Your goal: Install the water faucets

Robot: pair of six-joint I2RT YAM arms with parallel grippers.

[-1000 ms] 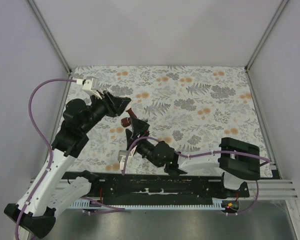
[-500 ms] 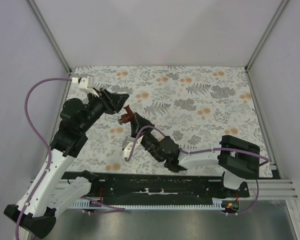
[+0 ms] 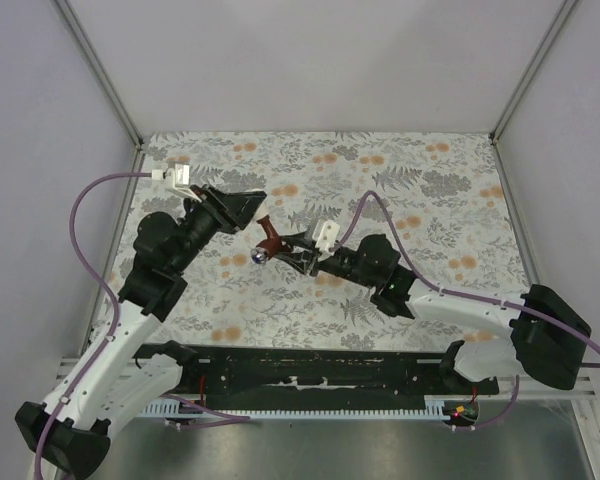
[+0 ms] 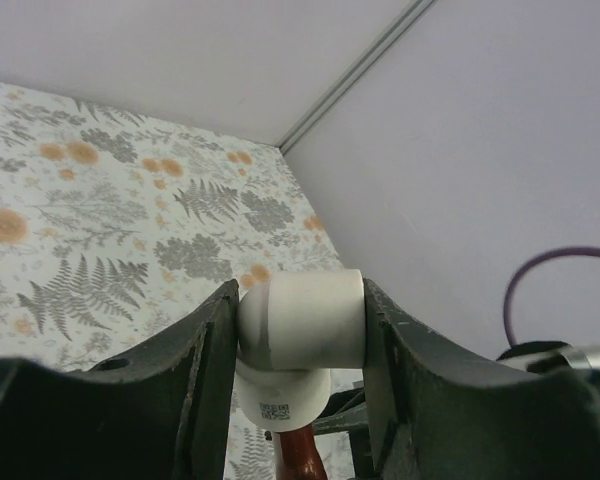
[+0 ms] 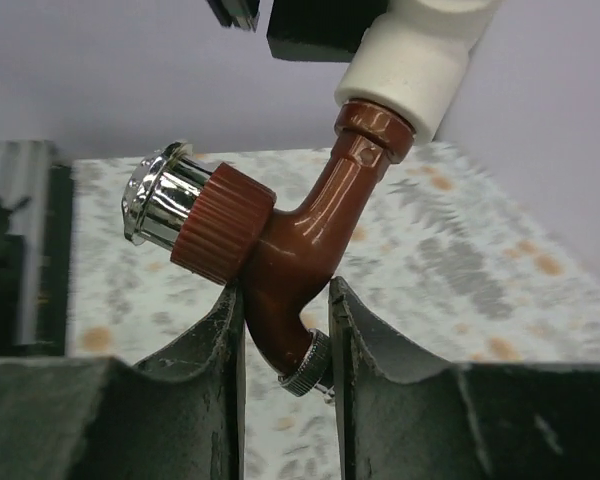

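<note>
Where the right jaws close tight on the red-brown water faucet (image 5: 310, 235), they pinch its lower body between them, and its ribbed, silvery-tipped end sticks out to the left in the right wrist view. The faucet's neck meets the mouth of a white pipe fitting (image 4: 305, 318), which the left jaws clamp from both sides. Both parts hang in the air above the floral tabletop (image 3: 430, 200), left of its middle.

You look down on a worktop (image 3: 450, 215) covered in a pale cloth printed with grey ferns and orange flowers. Plain pale lilac walls (image 3: 310, 60) close off its far, left and right edges. Slim metal struts (image 3: 99, 70) rise from both far corners, and a ribbed metal rail (image 3: 570, 372) lines the near edge. The light is soft and even.
</note>
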